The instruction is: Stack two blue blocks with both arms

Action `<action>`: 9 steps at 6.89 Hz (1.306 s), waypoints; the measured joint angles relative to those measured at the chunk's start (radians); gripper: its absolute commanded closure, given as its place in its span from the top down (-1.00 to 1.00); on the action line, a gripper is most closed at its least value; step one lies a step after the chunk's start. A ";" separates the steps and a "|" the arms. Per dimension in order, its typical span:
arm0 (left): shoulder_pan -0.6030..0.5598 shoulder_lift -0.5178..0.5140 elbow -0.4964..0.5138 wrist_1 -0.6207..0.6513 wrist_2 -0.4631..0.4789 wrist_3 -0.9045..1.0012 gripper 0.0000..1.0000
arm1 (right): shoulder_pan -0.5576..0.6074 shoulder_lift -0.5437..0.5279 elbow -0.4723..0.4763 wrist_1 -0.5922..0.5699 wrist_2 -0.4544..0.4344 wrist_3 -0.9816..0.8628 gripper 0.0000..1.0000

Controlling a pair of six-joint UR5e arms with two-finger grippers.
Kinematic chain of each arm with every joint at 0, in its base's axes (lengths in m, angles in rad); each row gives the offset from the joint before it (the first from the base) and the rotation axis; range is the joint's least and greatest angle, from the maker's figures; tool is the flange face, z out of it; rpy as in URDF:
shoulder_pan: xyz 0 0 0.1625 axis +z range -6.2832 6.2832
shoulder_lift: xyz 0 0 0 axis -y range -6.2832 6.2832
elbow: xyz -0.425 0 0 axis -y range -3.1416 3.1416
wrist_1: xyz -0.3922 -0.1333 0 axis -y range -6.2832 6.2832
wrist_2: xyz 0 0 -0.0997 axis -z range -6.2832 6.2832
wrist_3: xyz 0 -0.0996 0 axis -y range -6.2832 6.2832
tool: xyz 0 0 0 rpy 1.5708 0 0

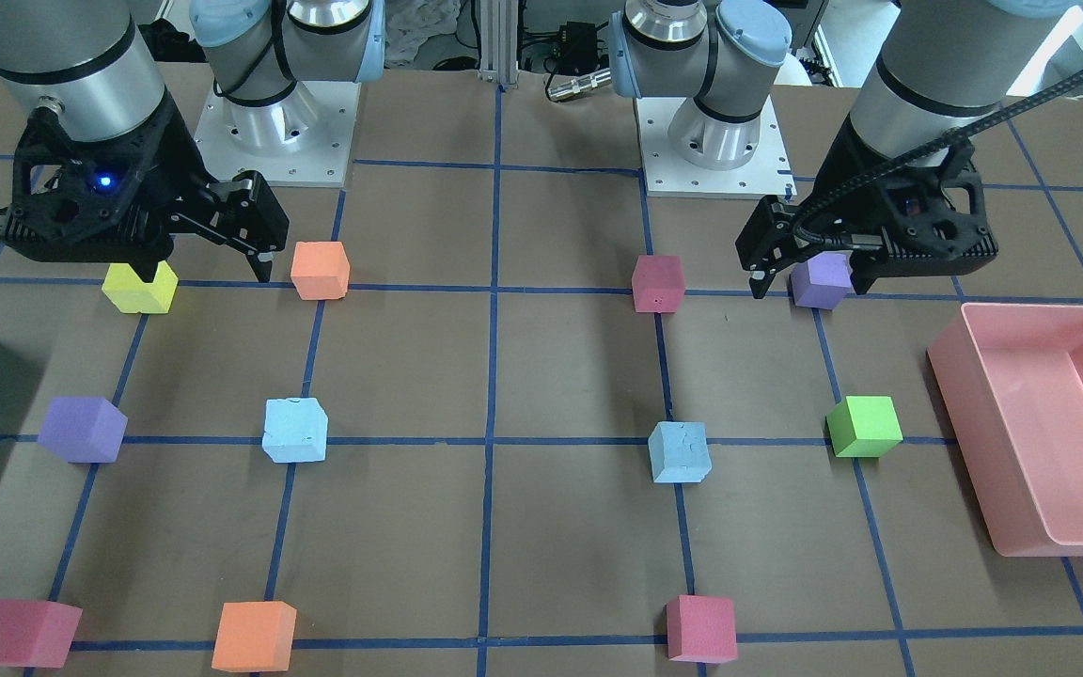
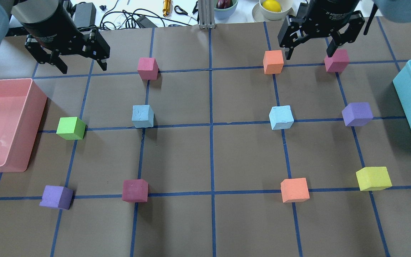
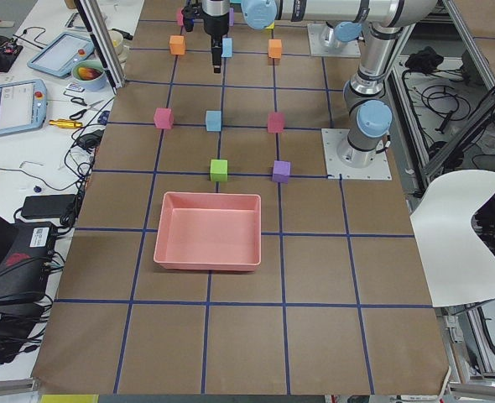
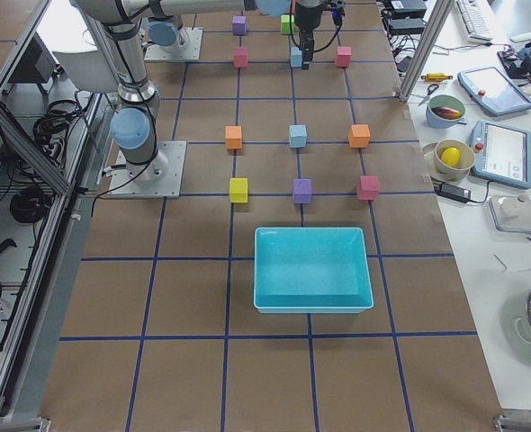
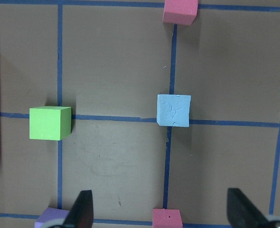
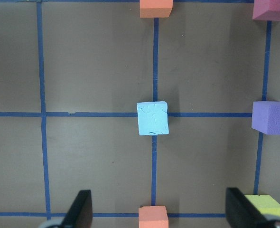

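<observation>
Both hands released and empty: left hand [image 2: 84,69] and right hand [image 2: 309,55] hang above the tabletop [image 2: 248,221], well apart from the blocks. The left blue block [image 2: 142,116] is on a tape crossing near the green block [image 2: 70,128], and the right blue block [image 2: 281,117] is on the matching crossing across the centre line. They look like light, slightly soft foam with pitted faces, so I'd pinch gently on two opposite flat sides at mid-height. Wrist views cut off all but my fingertips [image 5: 83,209], and in the front view my hands partly cover the yellow block [image 1: 139,287] and purple block [image 1: 821,280].
</observation>
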 measured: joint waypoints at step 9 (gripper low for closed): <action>-0.007 -0.021 -0.127 0.099 -0.009 -0.001 1.00 | -0.009 0.264 0.111 -0.160 -0.040 -0.103 1.00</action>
